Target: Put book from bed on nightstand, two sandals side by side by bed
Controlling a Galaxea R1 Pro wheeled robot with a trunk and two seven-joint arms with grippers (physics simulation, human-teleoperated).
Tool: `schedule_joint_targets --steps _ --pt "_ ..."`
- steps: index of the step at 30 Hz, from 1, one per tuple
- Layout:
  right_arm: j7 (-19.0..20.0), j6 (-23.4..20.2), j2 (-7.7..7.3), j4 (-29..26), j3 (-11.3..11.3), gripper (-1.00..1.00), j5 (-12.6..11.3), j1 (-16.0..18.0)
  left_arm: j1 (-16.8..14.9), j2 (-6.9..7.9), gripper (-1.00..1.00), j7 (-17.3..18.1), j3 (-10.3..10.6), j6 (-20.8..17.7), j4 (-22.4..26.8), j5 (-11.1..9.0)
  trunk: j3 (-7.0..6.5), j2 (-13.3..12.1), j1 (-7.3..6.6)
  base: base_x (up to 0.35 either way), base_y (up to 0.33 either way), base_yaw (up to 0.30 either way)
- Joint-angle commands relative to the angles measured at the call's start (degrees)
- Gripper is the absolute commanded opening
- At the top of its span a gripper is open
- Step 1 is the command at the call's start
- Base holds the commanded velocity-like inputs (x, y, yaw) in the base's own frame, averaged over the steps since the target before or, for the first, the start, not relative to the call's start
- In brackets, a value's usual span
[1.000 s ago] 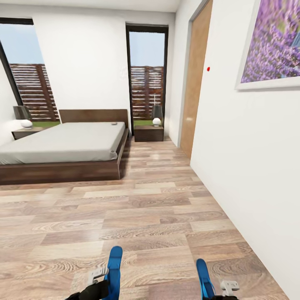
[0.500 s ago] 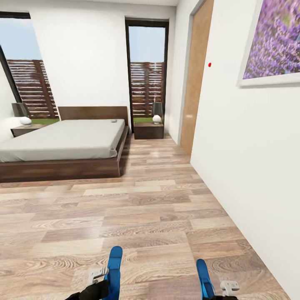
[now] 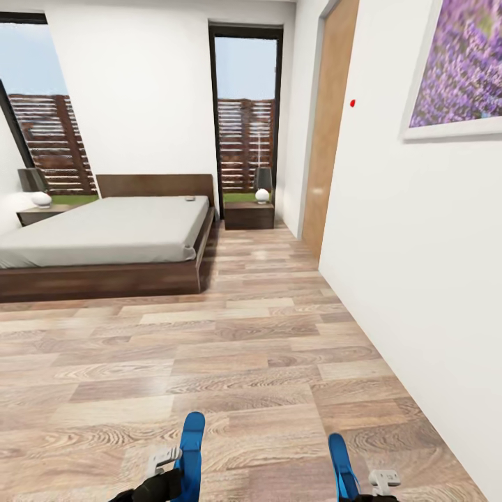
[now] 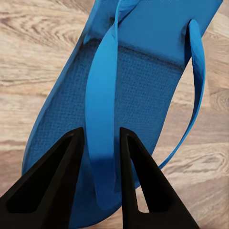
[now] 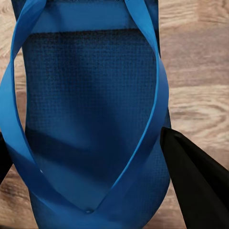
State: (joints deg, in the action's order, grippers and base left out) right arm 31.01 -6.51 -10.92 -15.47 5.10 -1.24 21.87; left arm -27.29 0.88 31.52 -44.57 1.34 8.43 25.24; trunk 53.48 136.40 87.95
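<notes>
Two bright blue sandals hang low over the wood floor at the near edge of the head view, one [image 3: 190, 450] on the left and one [image 3: 339, 460] on the right. My left gripper [image 4: 100, 183] is shut on a strap of the left sandal [image 4: 143, 81], which runs between its black fingers [image 4: 50, 191]. My right gripper [image 5: 95, 167] is shut on the other sandal [image 5: 90, 119], with a finger [image 5: 198, 186] on each side of the sole. Far ahead on the left is the bed [image 3: 104, 233]. The book [image 3: 189, 199] is a tiny speck near the headboard. A nightstand [image 3: 249, 215] stands right of the bed.
A second nightstand [image 3: 38, 215] with a lamp is left of the bed. The white wall [image 3: 418, 279] with a purple picture runs close along my right, with a wooden door [image 3: 328, 139] further on. Plank floor [image 3: 244, 335] stretches between me and the bed.
The whole head view has shifted a little, so the camera has moved; the bed and windows sit slightly higher and nearer. Both grippers and sandals hold the same place in the view.
</notes>
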Motion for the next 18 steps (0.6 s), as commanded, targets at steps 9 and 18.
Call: schedule_joint_targets --steps 9,18 --pt "0.4 -0.6 0.03 -0.1 0.4 -1.00 -0.2 0.0 0.0 0.06 -1.00 0.1 -0.5 0.2 0.0 0.7 0.43 0.0 -0.01 0.005 0.000 0.000" --pt "0.1 -0.6 0.03 -0.1 0.5 -1.00 -0.1 0.0 0.0 0.61 -1.00 0.1 -0.4 0.2 0.0 0.7 0.44 0.0 -0.01 0.271 0.000 0.000"
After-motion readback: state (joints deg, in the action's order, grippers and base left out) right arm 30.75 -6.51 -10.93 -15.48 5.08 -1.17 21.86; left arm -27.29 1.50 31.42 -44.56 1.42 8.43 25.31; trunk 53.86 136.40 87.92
